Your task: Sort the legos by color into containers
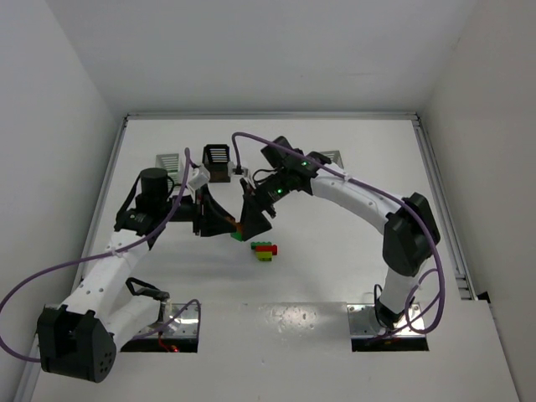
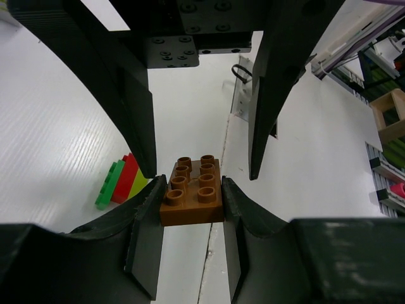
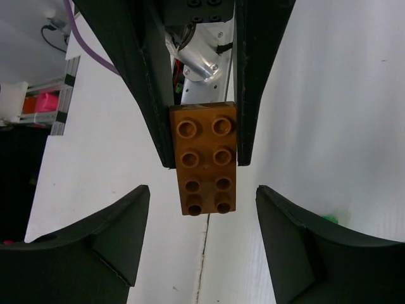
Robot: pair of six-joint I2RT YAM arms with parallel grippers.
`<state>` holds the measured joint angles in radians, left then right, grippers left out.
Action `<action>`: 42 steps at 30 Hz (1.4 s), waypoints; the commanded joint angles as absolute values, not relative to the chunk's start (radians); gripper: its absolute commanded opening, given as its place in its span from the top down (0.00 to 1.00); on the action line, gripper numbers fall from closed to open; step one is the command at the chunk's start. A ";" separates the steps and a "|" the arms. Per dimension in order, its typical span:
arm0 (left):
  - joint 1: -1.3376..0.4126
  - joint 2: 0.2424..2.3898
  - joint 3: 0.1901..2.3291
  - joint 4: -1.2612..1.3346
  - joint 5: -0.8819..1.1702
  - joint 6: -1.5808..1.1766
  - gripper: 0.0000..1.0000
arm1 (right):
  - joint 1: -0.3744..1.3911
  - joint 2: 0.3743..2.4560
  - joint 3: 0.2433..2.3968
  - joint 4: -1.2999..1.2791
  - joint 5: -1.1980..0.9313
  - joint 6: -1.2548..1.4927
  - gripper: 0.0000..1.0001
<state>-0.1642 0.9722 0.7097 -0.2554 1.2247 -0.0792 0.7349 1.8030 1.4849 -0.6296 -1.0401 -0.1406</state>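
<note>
White table (image 1: 318,276) fills the lower frame. At centre, the left gripper (image 2: 191,190) clenches a brown brick (image 2: 192,204); the right gripper (image 3: 201,197) gapes astride it. A red-green-yellow stack (image 1: 265,249) lies just right. Bins (image 1: 218,159) stand higher, near white walls (image 1: 251,50).

On my feed I see a white tabletop (image 1: 335,268) boxed in by plain white walls on the left (image 1: 50,151), back (image 1: 268,59) and right (image 1: 494,167). A metal rail (image 1: 441,209) runs along its right edge. The lighting is soft and even, with a sheen near the front.
</note>
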 commanded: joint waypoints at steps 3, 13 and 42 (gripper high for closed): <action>-0.175 0.969 0.736 -0.239 1.238 -0.057 0.85 | 0.750 1.813 1.515 -0.617 -1.066 -0.166 0.40; -0.175 0.939 0.706 -0.239 1.218 -0.057 0.77 | 0.750 1.822 1.514 -0.617 -1.086 -0.166 0.91; -0.175 0.879 0.629 -0.130 1.179 -0.195 0.32 | 0.736 1.749 1.470 -0.465 -1.157 -0.034 1.00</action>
<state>-0.1642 0.8646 0.6308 -0.1810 1.1229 -0.1741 0.7307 1.7935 1.4494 -0.5392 -1.1057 -0.0708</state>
